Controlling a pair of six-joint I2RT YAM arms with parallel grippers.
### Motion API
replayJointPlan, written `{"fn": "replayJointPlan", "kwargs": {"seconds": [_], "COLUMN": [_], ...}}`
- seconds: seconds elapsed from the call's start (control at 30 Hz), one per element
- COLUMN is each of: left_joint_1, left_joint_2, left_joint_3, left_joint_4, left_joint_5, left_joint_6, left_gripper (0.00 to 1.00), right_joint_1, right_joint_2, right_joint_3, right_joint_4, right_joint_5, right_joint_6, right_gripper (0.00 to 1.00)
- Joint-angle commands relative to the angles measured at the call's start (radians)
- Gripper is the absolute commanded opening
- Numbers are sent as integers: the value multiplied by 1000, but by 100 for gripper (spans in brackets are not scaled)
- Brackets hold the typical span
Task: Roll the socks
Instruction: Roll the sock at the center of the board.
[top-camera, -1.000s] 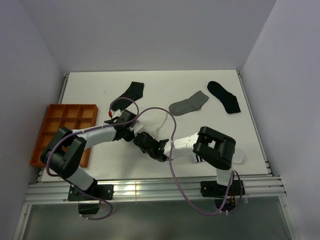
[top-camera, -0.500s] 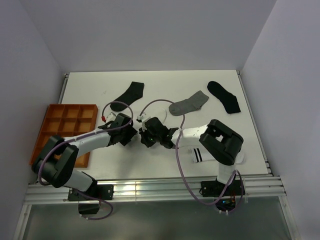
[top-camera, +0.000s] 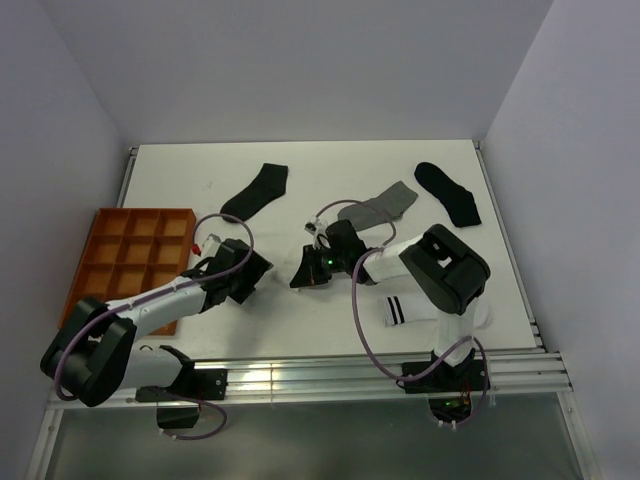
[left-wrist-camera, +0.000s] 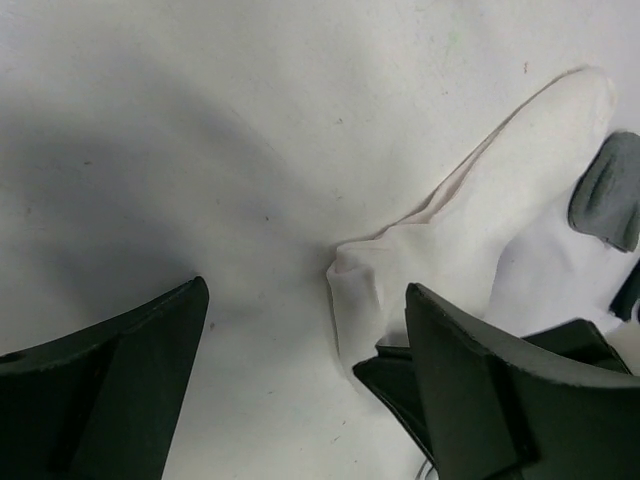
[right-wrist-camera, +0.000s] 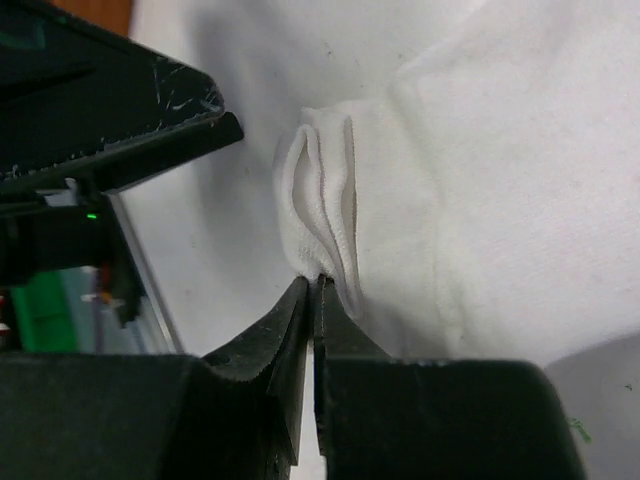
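Right jaws pinch the plain white sock (right-wrist-camera: 440, 180) by its folded edge on the counter (top-camera: 200, 165).
Left jaws stand spread just left of it. Beyond it lie a grey sock (top-camera: 380, 206), a left black sock (top-camera: 257, 190) and a right black sock (top-camera: 448, 193); a striped sock (top-camera: 387, 310) lies nearer; an orange tray (top-camera: 140, 212) sits far left.

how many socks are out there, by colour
black socks: 2
grey sock: 1
white sock with black stripes: 1
plain white sock: 1
total: 5
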Motion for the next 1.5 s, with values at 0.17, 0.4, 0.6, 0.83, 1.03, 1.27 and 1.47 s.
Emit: {"fn": "replayJointPlan", "kwargs": {"seconds": [0.17,0.4,0.6,0.83,1.03,1.27,1.47], "left_joint_1": [-55,-70,-73,-73,-73,-73,-73], "left_joint_2": [53,142,209,269,305,364,395], "left_joint_3": [-33,-1,25,66,142,241,307], "left_joint_4": [-9,-3,-9,-49,-130,-247,-309], "left_joint_5": [51,50,45,39,21,8,13], "left_joint_6": [-24,-16,-7,30,99,172,228], "left_gripper": [81,71,59,43,24,7,4], "right_joint_1": [-70,-93,-110,-120,-117,-93,-33], "right_joint_2": [88,118,129,109,74,-46,-176], "right_joint_3": [-55,-61,-77,-84,-77,-77,-83], "right_joint_4": [126,119,139,116,84,-21,-86], "right_joint_5": [-115,-105,-105,-89,-76,12,164], "right_joint_6": [216,261,284,261,215,77,-75], "right_gripper": [0,0,0,0,0,14,41]}}
